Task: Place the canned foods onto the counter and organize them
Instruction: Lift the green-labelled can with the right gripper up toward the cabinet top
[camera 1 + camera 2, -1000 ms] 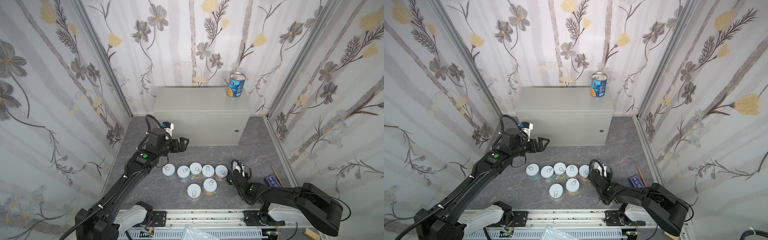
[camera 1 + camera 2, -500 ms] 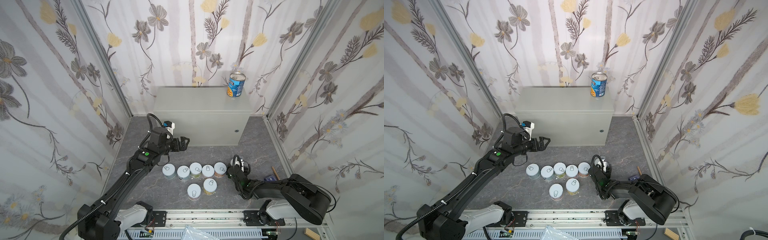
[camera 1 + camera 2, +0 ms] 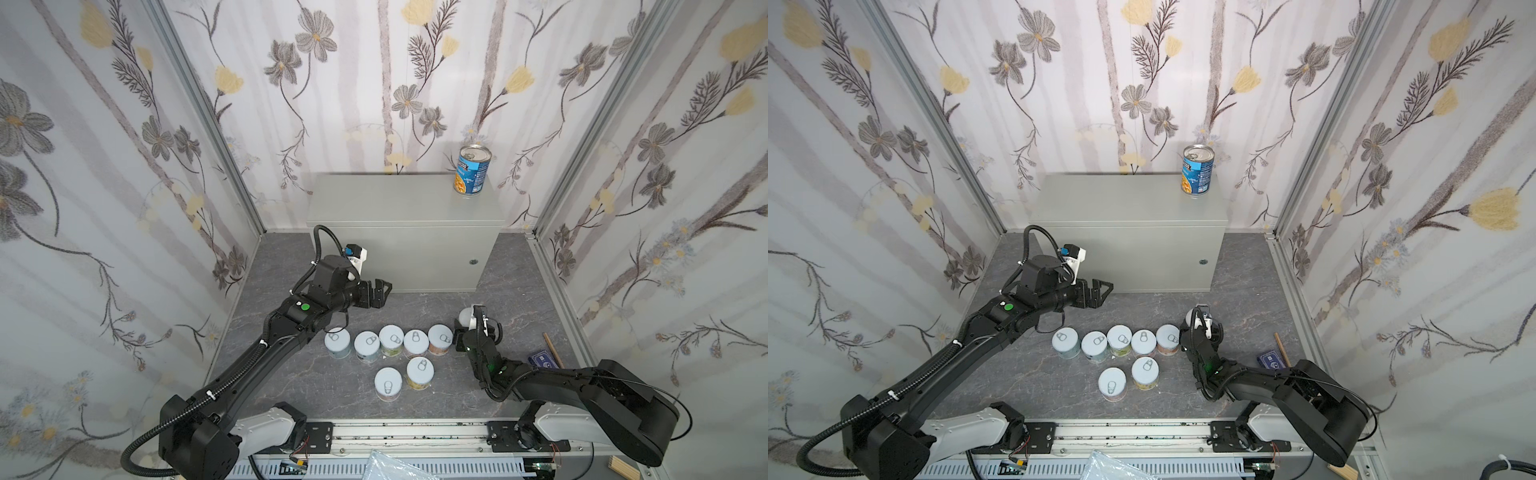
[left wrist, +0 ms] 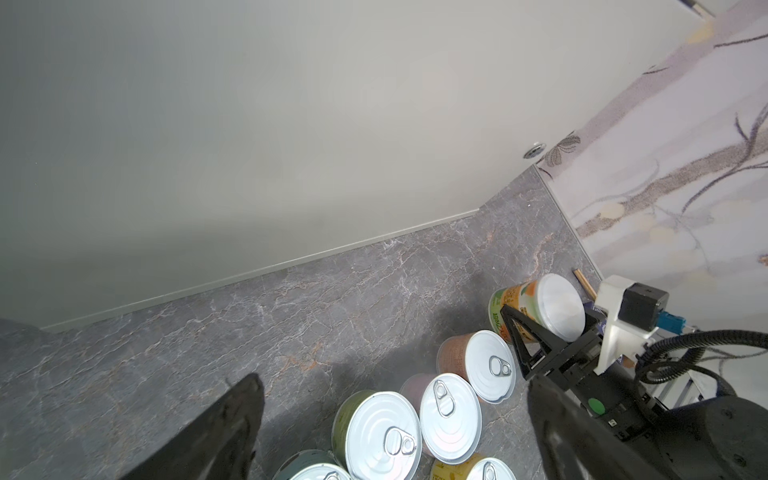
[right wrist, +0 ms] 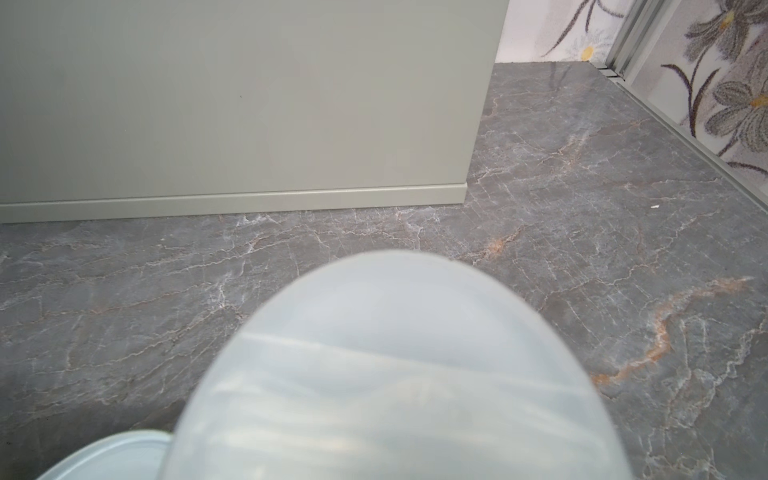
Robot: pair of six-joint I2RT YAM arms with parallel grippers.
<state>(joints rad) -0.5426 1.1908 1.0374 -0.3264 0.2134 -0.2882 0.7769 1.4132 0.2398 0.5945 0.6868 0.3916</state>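
Seven short canned foods (image 3: 391,340) with white pull-tab lids stand on the floor, five in a row and two (image 3: 420,372) in front. A blue-labelled can (image 3: 473,170) stands on the right end of the counter (image 3: 399,203). Right of the row is the orange-yellow can (image 4: 536,307) with its plastic lid (image 5: 395,374). My right gripper (image 3: 469,328) straddles it, one finger (image 4: 519,332) against its side, the other hidden. My left gripper (image 3: 380,291) hangs open and empty above the floor, in front of the counter's door and behind the row (image 4: 392,395).
A small blue box (image 3: 542,359) and a wooden stick (image 3: 552,349) lie on the floor by the right wall. The counter's door with its round lock (image 3: 473,262) stands just behind both grippers. Flowered walls close in three sides.
My right arm has folded its elbow in and its jaws have narrowed around the orange-yellow can. My left gripper has drifted a little to the right, still open.
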